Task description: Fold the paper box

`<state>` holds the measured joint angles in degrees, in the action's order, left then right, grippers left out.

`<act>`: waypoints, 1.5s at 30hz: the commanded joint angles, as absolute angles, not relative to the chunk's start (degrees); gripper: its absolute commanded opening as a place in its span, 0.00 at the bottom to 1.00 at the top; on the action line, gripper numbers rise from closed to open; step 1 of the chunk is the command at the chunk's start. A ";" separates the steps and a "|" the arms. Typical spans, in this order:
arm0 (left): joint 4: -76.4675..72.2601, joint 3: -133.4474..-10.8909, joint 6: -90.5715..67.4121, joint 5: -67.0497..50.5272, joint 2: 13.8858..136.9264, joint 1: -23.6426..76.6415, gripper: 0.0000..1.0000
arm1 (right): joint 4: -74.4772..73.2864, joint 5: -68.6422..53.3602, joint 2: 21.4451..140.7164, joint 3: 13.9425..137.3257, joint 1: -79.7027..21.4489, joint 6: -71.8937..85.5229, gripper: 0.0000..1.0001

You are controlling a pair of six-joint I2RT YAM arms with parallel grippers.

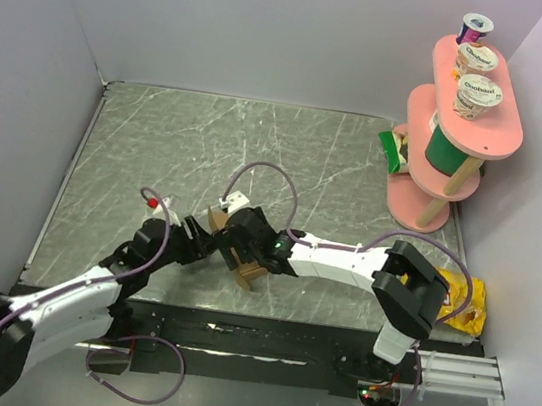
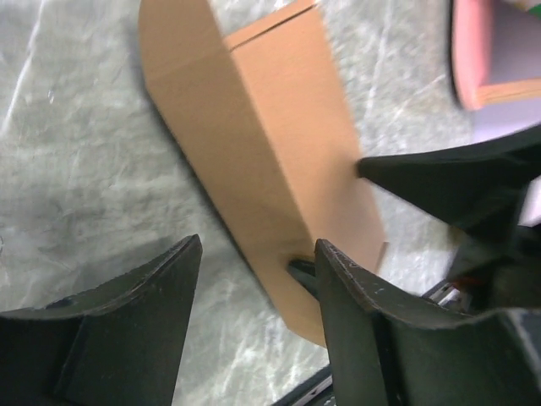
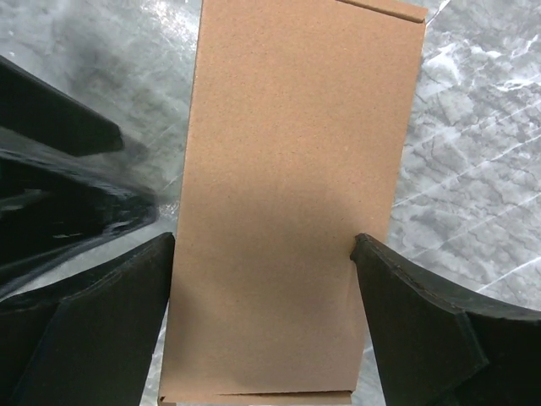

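The paper box (image 1: 247, 273) is plain brown cardboard, folded into a flat rectangular sleeve and resting on the marble table near its front middle. My right gripper (image 1: 245, 247) is closing on it. In the right wrist view both fingers are at the long sides of the box (image 3: 296, 169) around the gripper's centre (image 3: 262, 241). My left gripper (image 1: 201, 244) is open just left of the box. In the left wrist view the box (image 2: 262, 135) stands on edge beyond the spread fingers (image 2: 258, 244), and the right fingertip is close to its lower edge.
A pink three-tier shelf (image 1: 452, 138) with yogurt cups (image 1: 478, 96) and a green can stands at the back right. A green packet (image 1: 393, 149) lies beside it. A yellow snack bag (image 1: 467, 301) lies by the right arm. Grey walls enclose the table.
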<state>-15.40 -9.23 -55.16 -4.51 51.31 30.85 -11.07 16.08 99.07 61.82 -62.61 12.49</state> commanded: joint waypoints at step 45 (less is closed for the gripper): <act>-38.84 -35.84 -35.51 -26.71 84.10 19.51 0.91 | -6.42 -50.54 105.82 60.20 -18.90 0.53 0.89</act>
<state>-29.80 -31.62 -35.68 -22.00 79.57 19.68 -5.50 -54.74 103.24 58.59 -20.43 3.75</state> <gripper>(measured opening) 0.918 0.894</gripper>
